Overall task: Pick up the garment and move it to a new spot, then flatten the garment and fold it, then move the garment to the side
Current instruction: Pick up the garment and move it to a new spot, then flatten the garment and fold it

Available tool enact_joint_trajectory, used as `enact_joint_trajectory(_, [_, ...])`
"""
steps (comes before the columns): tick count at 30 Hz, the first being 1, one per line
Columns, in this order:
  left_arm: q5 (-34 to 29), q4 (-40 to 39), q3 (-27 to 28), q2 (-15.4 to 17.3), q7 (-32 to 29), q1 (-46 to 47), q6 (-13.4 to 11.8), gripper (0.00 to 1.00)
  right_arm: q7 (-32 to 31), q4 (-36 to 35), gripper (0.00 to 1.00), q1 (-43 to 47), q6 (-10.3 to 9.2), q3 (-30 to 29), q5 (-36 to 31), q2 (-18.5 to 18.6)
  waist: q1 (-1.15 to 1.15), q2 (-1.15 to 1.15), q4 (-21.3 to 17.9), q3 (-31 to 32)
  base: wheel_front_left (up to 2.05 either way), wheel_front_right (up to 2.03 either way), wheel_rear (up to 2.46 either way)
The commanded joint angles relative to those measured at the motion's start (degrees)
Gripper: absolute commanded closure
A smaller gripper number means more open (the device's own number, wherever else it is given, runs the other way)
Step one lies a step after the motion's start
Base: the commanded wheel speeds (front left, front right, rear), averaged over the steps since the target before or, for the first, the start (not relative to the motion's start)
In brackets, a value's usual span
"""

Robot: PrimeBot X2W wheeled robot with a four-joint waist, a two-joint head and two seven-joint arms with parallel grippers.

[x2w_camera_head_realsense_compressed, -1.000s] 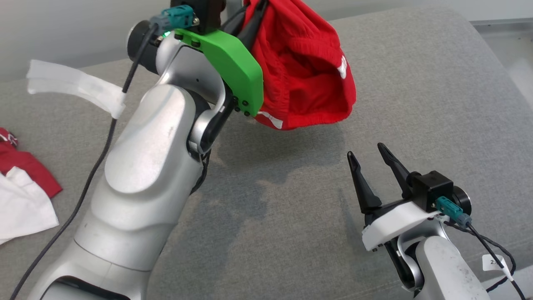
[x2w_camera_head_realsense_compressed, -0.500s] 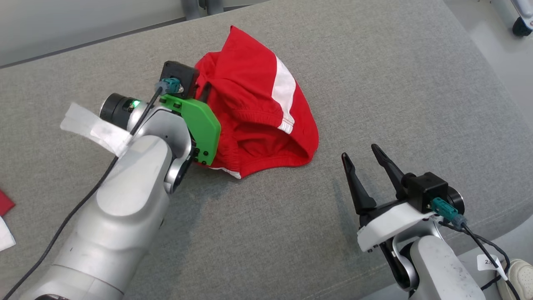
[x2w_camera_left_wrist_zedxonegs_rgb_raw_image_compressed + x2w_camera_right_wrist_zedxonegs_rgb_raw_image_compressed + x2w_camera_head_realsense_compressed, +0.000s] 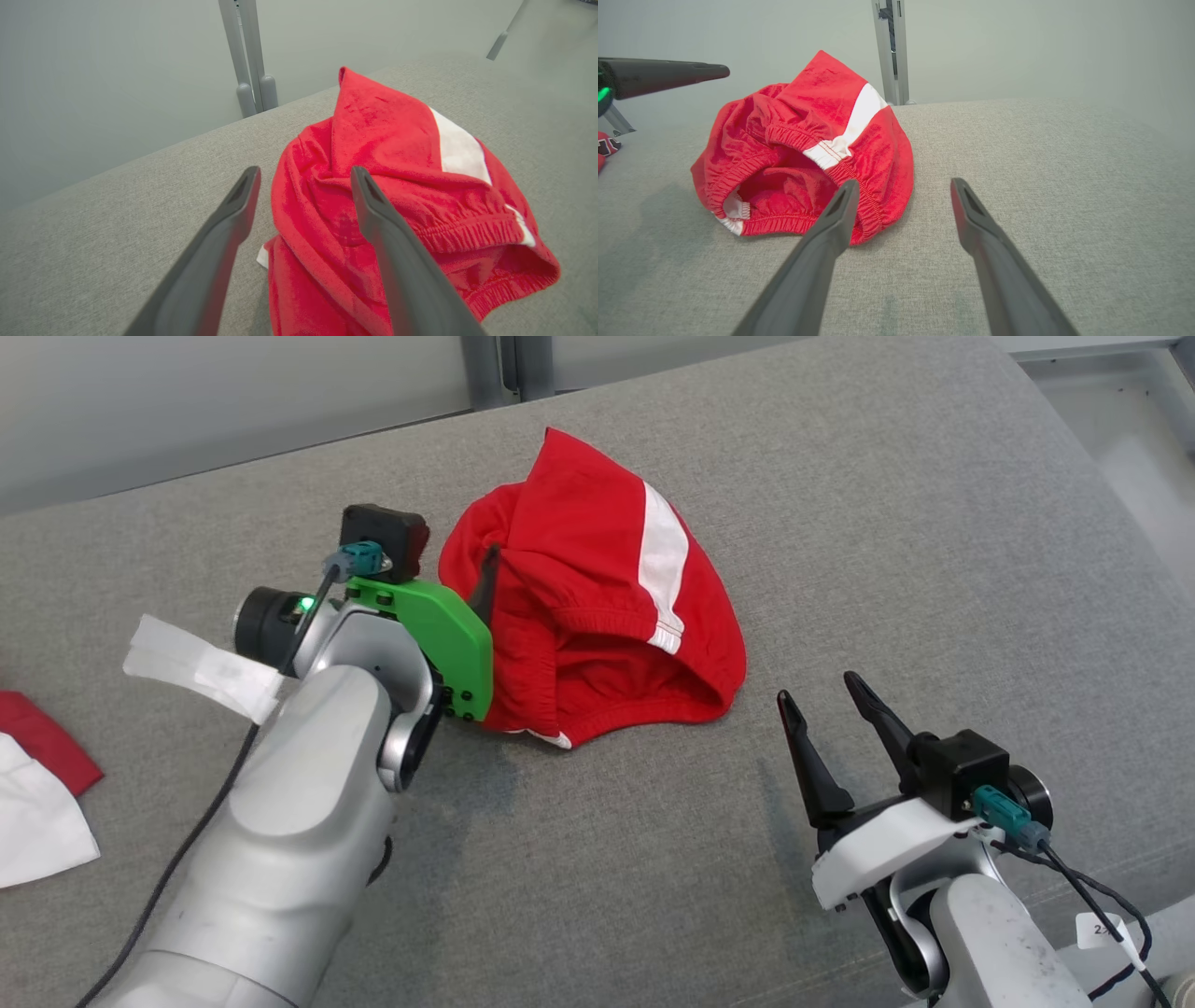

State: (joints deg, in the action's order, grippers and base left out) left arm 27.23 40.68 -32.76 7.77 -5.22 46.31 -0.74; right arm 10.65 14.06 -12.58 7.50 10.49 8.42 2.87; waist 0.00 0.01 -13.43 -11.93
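Head view: red shorts (image 3: 597,616) with a white side stripe lay crumpled in a heap on the grey upholstered cushion (image 3: 934,569), just toward 12 o'clock from frame centre. Elastic waistband opening faced 5 o'clock. Nothing held the shorts off the fabric.

Left gripper (image 3: 304,172): jaws stood well apart. It sat at the shorts' 9 o'clock edge. In the left wrist view one finger (image 3: 392,242) crossed over the red cloth and the other lay over bare cushion at 9 o'clock from it. No cloth was pinched between them. Could not tell whether the finger over the cloth touched it. Green bracket (image 3: 439,644) on the left wrist sat against the shorts' edge in the head view.

Right gripper (image 3: 820,689): jaws apart, nothing between them. It hovered at 4 o'clock from the shorts, near but clear of the hem, fingertips pointing toward 12 o'clock.

Other items: a pile of red and white cloth (image 3: 42,784) at the frame's 9 o'clock edge, well apart from the shorts. Grey metal post (image 3: 509,369) stood beyond the cushion at 12 o'clock.
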Motion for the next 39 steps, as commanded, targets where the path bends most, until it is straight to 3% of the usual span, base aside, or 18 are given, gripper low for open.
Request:
enact_joint_trajectory(1, [1.35,-1.3,0.13,-0.8,-0.54,-1.62,0.71,0.0,-0.45,-0.58,0.0,0.81,-0.02,-0.3,-0.55,0.02,0.0,-0.01,1.53,1.5,0.0,0.0,0.0])
enact_joint_trajectory(10, [5.31,-6.7,-2.33,-3.28,-6.21,-7.47,1.17,0.0,-1.14,-2.42,0.0,1.65,-0.02,-0.98,-0.41,0.02,0.0,-0.01,-1.43,0.57,0.0,0.0,0.0])
enact_joint_trajectory(19, [4.98,-8.17,-3.93,-3.89,-6.95,-8.92,-1.47,0.0,-0.09,-2.24,0.0,1.48,-0.02,-0.92,1.06,0.01,0.0,-0.01,-6.1,-1.76,0.0,0.0,0.0])
enact_joint_trajectory(27, [13.48,-9.88,-1.64,-4.68,-9.32,-10.63,-2.44,0.0,0.84,-1.35,0.0,0.77,-0.02,-1.07,1.84,0.01,0.0,-0.01,-7.73,-2.61,0.0,0.0,0.0])
enact_joint_trajectory(34, [15.3,-10.56,-1.34,-4.76,-7.19,-8.89,-4.57,0.0,1.42,-0.49,0.0,0.29,-0.02,-0.63,2.46,0.01,0.0,-0.01,-7.64,-2.74,0.0,0.0,0.0])
enact_joint_trajectory(35, [15.16,-10.45,-1.3,-4.75,-6.75,-8.52,-4.87,0.23,1.55,-0.38,0.0,0.17,-0.02,-0.64,2.49,0.02,0.0,-0.01,-7.53,-2.75,0.0,0.0,0.0])
enact_joint_trajectory(37, [14.67,-10.27,-1.58,-4.77,-5.91,-8.01,-4.77,1.0,1.73,-0.18,0.0,-0.1,-0.02,-0.5,2.44,0.02,0.0,-0.01,-7.25,-2.72,0.0,0.0,0.0])
enact_joint_trajectory(39, [14.9,-9.92,-2.04,-4.77,-5.88,-7.92,-4.07,1.0,1.68,0.05,0.0,-0.25,-0.02,-0.4,2.26,0.02,0.0,-0.01,-6.88,-2.65,0.0,0.0,0.0])
